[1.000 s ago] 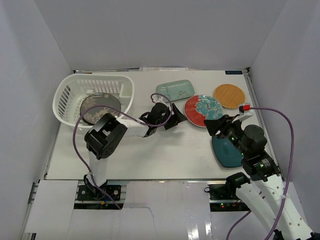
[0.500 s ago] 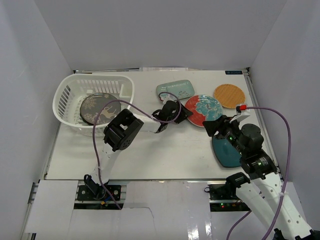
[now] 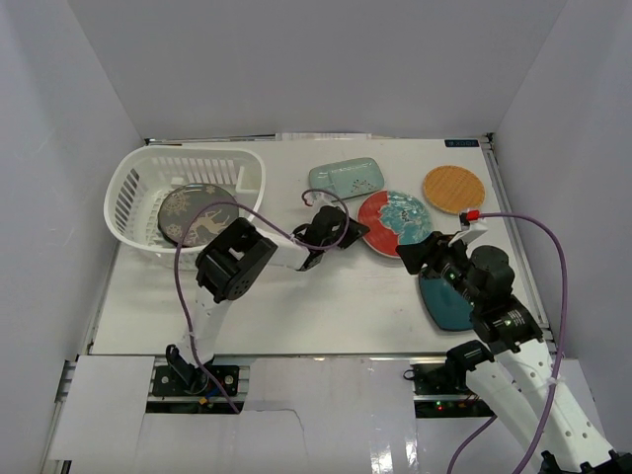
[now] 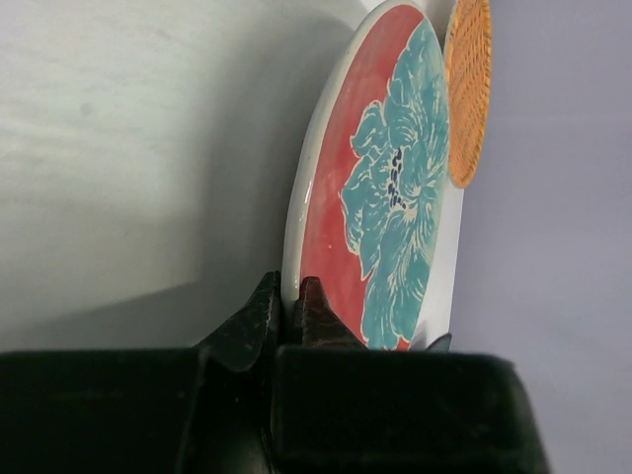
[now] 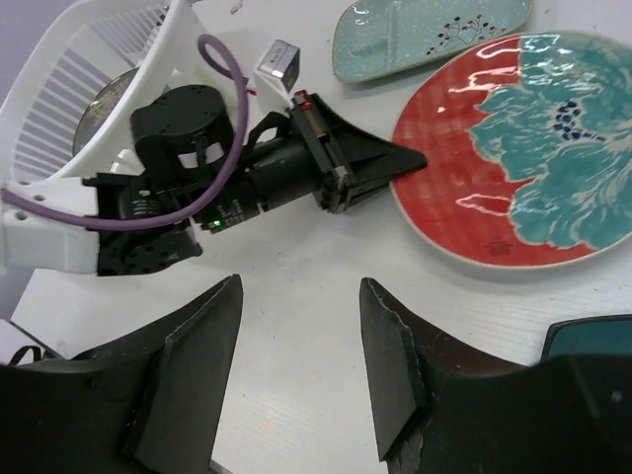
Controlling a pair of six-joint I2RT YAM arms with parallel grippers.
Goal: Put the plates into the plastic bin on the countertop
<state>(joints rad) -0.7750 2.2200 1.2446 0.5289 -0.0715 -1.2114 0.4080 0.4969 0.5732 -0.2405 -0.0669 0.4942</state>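
The red-and-teal floral plate [image 3: 400, 223] lies mid-table, and my left gripper [image 3: 357, 233] is shut on its left rim. In the left wrist view the two jaws pinch that rim [image 4: 291, 306] with the floral plate [image 4: 395, 197] rising beyond them. A grey patterned plate [image 3: 197, 215] lies inside the white plastic bin [image 3: 126, 197] at far left. My right gripper [image 3: 427, 255] hovers open and empty over bare countertop [image 5: 296, 375] beside the floral plate [image 5: 523, 168]. The dark-teal square plate [image 3: 446, 302] is partly hidden under the right arm.
A pale-green rectangular plate [image 3: 346, 178] lies behind the left gripper. The orange woven plate [image 3: 453, 189] sits at the back right. Pale grey walls enclose the table on three sides. The left arm's purple cable [image 3: 212, 212] loops over the bin's near rim.
The left gripper reached right to the floral plate and shut on its rim; the plate has shifted slightly left. The right arm moved a little left, jaws unchanged.
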